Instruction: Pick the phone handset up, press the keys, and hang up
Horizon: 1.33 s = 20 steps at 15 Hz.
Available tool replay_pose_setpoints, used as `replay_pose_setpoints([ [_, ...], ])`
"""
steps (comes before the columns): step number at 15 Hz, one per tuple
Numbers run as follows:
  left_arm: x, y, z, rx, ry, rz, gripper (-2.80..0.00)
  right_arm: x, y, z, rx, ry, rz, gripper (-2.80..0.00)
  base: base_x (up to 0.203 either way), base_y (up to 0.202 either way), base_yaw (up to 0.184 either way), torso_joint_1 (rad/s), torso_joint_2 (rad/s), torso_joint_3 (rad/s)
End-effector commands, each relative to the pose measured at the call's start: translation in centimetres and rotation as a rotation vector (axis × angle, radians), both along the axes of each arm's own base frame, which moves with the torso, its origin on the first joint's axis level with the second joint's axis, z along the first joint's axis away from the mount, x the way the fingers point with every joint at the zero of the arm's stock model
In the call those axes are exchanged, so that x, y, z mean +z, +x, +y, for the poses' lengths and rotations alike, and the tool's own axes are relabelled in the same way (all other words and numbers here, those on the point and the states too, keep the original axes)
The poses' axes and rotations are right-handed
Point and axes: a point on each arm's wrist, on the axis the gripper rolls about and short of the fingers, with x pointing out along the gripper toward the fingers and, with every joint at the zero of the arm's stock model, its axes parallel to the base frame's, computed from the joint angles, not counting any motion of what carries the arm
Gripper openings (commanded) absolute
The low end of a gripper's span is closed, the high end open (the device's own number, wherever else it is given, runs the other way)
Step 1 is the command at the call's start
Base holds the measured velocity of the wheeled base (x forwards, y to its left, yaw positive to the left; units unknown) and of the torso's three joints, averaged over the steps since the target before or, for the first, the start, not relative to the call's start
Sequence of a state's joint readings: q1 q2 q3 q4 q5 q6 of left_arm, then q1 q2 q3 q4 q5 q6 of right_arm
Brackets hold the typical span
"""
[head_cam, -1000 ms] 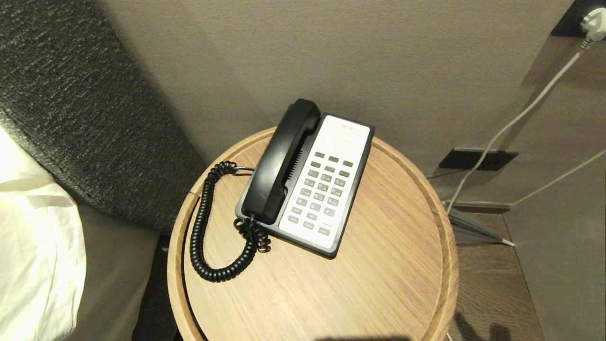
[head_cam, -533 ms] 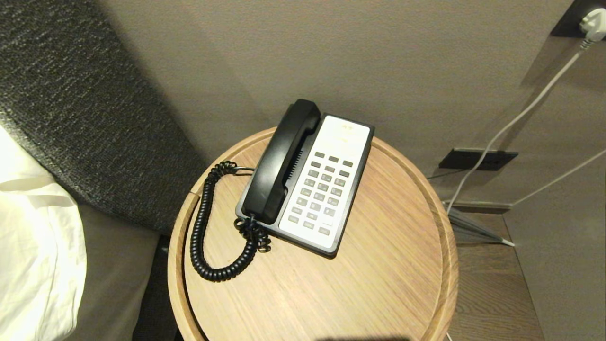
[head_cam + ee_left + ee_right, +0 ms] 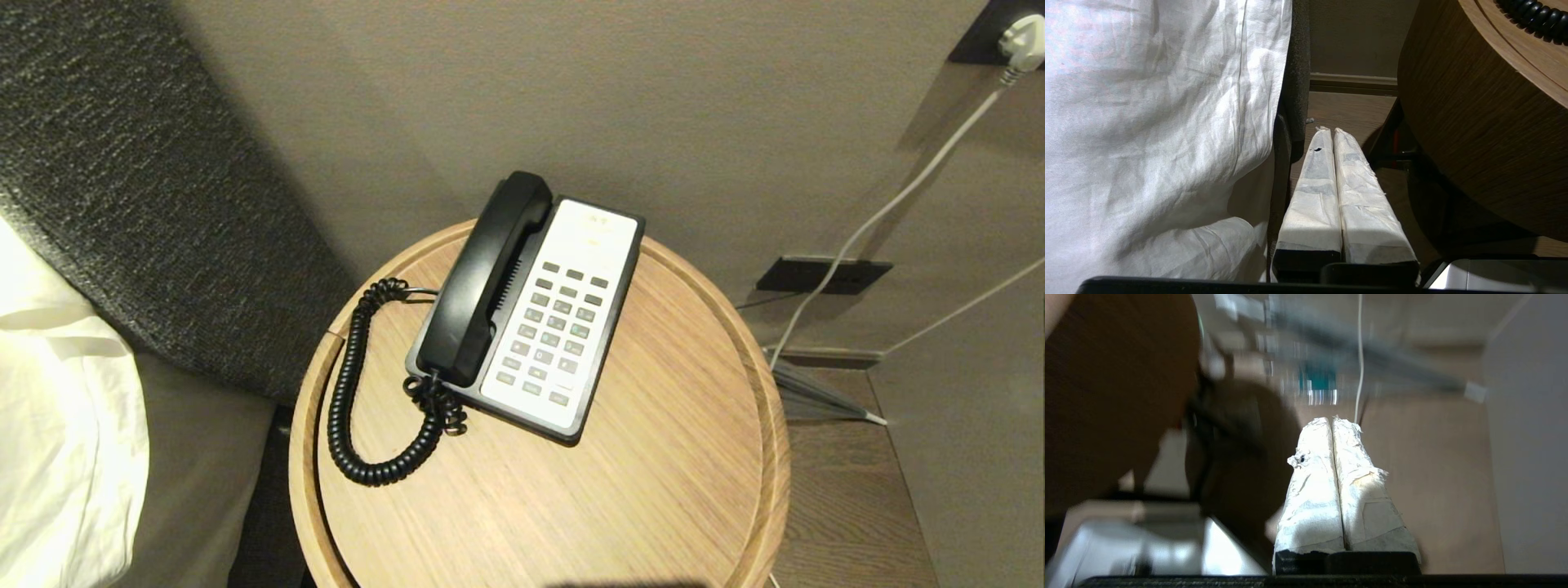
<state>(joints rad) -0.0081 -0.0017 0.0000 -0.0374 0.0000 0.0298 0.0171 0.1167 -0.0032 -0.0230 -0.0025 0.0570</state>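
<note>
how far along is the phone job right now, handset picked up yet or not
By the look of things now, either nothing has begun or it is all finished: the phone handset lies in its cradle beside the keys, with the coiled cord slack on the round table. Nothing is in hand: the left gripper and right gripper sit low beside the table, jaws shut and empty. If unstarted, lifting, pressing and hanging up all remain.

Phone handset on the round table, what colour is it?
Glossy black, clearest in the head view: phone handset.
</note>
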Motion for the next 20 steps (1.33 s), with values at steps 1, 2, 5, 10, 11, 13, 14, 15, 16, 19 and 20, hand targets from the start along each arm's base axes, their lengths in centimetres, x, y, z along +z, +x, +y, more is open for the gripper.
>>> replay_pose_setpoints([
  [1, -0.41, 0.13, 0.00, 0.000, 0.000, 0.016, -2.80, -0.58, -0.83, 0.01, -0.012, -0.011, -0.125, -2.80, 0.000, 0.000, 0.000, 0.000, 0.00, 0.000],
  [2, -0.41, 0.13, 0.00, 0.000, 0.001, 0.016, -2.80, -0.56, -0.79, 0.03, -0.010, -0.040, -0.119, -2.80, 0.000, 0.000, 0.000, 0.000, 0.00, 0.000],
  [5, -0.41, 0.13, 0.00, 0.000, 0.001, 0.016, -2.80, -0.52, -0.77, 0.04, -0.006, -0.057, -0.128, -2.80, 0.000, 0.000, 0.000, 0.000, 0.00, 0.000],
  [10, -0.41, 0.13, 0.00, 0.000, 0.001, 0.016, -2.80, -0.50, -0.77, 0.03, -0.010, -0.039, -0.129, -2.80, 0.000, 0.000, 0.000, 0.000, 0.00, 0.000],
  [11, -0.41, 0.13, 0.00, 0.000, 0.001, 0.016, -2.80, -0.50, -0.77, 0.03, -0.011, -0.039, -0.130, -2.80, 0.000, 0.000, 0.000, 0.000, 0.00, 0.000],
  [13, -0.41, 0.13, 0.00, 0.000, -0.001, 0.016, -2.80, -0.50, -0.78, 0.03, -0.010, -0.039, -0.131, -2.80, 0.000, 0.000, 0.000, 0.000, 0.00, 0.000],
  [14, -0.41, 0.13, 0.00, 0.000, -0.001, 0.016, -2.80, -0.50, -0.78, 0.03, -0.011, -0.039, -0.131, -2.80, 0.000, 0.000, 0.000, 0.000, 0.00, 0.000],
  [15, -0.41, 0.13, 0.00, 0.000, -0.005, 0.016, -2.80, -0.50, -0.78, 0.03, -0.011, -0.039, -0.131, -2.80, 0.000, 0.000, 0.000, 0.000, 0.00, 0.000],
  [16, -0.41, 0.13, 0.00, 0.000, -0.005, 0.016, -2.80, -0.50, -0.78, 0.03, -0.009, -0.039, -0.131, -2.80, 0.000, 0.000, 0.000, 0.000, 0.00, 0.000],
  [19, -0.46, 0.14, 0.00, 0.000, -0.013, 0.018, -2.80, -0.50, -0.78, 0.03, -0.010, -0.039, -0.131, -2.80, 0.000, 0.000, 0.000, 0.001, 0.00, 0.022],
  [20, -0.46, 0.14, 0.00, 0.000, -0.013, 0.018, -2.80, -0.50, -0.78, 0.03, -0.011, -0.039, -0.131, -2.80, 0.000, 0.000, 0.000, 0.002, 0.00, 0.134],
])
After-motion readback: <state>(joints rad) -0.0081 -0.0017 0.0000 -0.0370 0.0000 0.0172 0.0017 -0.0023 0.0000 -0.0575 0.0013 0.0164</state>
